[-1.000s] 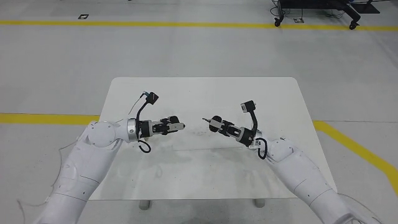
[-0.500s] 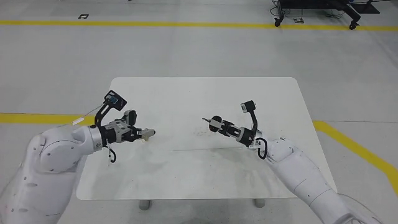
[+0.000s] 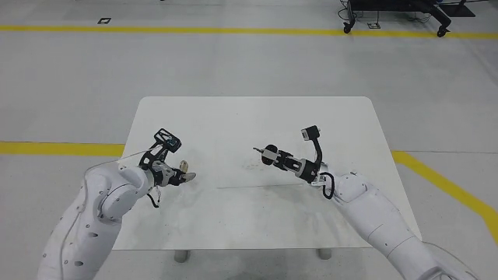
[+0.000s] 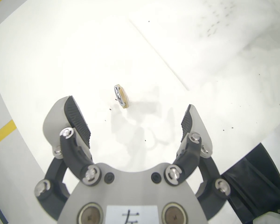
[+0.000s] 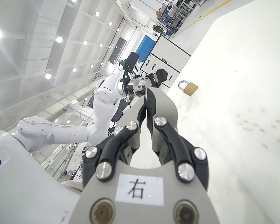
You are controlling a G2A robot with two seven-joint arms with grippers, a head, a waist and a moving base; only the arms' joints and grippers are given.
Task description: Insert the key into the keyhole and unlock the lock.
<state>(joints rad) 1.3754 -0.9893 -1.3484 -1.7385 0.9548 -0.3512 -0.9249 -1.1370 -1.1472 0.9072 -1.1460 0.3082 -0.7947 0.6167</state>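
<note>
- Left claw (image 3: 186,172) gapes empty over the table (image 4: 60,47), lock (image 4: 121,96) lying just ahead.
- We see the right claw (image 5: 147,96) pinched shut on the key (image 3: 255,150), well apart.
- Dark specks (image 4: 212,27) dot the table.

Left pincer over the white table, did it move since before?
Yes. The left black-and-grey pincer drew back from the white rectangular table's middle toward its left edge.

Head camera: I'm looking steeply down on the whole worktop (image 3: 311,117) from well above. Left wrist camera sits right behind my left end effector (image 4: 129,103), close over the lock (image 4: 120,96). Right wrist camera, low and tilted, sees that same lock from farther off.
</note>
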